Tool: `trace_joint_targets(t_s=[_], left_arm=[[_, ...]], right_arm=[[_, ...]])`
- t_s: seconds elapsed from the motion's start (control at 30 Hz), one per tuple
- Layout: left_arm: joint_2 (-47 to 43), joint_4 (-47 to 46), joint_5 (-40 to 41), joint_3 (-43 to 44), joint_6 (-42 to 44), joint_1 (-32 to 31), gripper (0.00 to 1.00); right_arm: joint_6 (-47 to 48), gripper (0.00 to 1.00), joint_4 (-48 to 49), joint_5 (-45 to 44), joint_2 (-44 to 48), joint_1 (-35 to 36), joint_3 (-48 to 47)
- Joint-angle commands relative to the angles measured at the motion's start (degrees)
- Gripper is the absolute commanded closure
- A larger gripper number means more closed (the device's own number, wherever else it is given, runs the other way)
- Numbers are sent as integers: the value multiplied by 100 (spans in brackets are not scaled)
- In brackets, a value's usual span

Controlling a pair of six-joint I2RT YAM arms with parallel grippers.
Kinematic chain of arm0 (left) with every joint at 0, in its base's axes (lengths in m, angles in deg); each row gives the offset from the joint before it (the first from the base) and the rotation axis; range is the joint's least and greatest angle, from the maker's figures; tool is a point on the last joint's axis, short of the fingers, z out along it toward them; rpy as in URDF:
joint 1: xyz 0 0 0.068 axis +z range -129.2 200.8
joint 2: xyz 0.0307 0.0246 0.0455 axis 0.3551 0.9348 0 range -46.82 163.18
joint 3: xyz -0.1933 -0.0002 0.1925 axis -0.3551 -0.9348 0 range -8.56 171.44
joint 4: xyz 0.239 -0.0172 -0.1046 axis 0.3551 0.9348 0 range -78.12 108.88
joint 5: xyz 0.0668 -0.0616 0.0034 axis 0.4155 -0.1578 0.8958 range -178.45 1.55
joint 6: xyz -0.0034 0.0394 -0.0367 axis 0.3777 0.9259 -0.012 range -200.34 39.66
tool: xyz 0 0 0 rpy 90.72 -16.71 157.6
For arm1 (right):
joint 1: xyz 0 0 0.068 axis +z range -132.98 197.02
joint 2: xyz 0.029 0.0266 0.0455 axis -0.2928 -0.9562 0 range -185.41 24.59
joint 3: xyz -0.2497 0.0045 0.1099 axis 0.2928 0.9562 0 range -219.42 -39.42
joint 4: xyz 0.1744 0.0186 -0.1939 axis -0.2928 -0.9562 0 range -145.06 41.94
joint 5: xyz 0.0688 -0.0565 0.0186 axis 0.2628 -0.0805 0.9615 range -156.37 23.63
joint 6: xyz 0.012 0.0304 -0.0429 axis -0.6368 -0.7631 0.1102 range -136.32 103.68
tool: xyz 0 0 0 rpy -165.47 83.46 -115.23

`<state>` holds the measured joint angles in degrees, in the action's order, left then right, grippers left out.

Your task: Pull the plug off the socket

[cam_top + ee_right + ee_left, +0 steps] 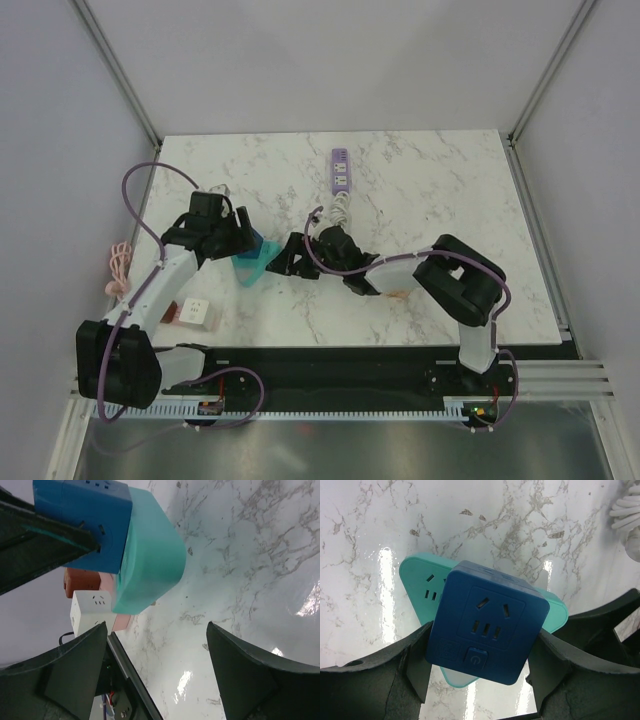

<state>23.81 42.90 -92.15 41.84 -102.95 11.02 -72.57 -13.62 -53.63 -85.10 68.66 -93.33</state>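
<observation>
The plug (487, 622) is a matte deep-blue plastic block, squarish with rounded corners, its face moulded with outlet slots and a small power button. It sits pushed onto the socket (420, 580), a smooth teal block shaped like a rounded triangle with slots of its own. The left gripper (480, 652) has its rough black fingers (380, 680) pinching the plug by two opposite sides. Whether the socket rests on the desk (450, 180) I cannot tell.

The right gripper (157, 630) sits just beside the teal block, its fingers (250, 670) spread wide around bare desk, holding nothing.

The desk is glossy white marble-patterned, grey-veined, catching bright glare. Farther back lies a slim lilac power strip (341, 170) with a coiled white cord (342, 208) at its near end. Near the left edge sit a white cube adapter (198, 312) and a reddish block (172, 313) touching it, with a pale pink cord (120, 265) beyond. Plain grey-white walls with metal corner posts enclose the desk.
</observation>
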Motion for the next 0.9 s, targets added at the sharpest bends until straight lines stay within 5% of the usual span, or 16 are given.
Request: trace_joint_targets(t_s=[0.0, 0.43, 0.87], left_arm=[[-374, -387, -69, -3, 64, -138, 98], [-524, -396, -34, -21, 64, -367, 98], [-401, -483, -209, -73, 73, -367, 98]], right_arm=[[-114, 12, 424, -218, -158, 13, -304], [-88, 25, 793, -412, -474, -75, -471], [-448, 52, 1661, 10, -1089, -356, -603]])
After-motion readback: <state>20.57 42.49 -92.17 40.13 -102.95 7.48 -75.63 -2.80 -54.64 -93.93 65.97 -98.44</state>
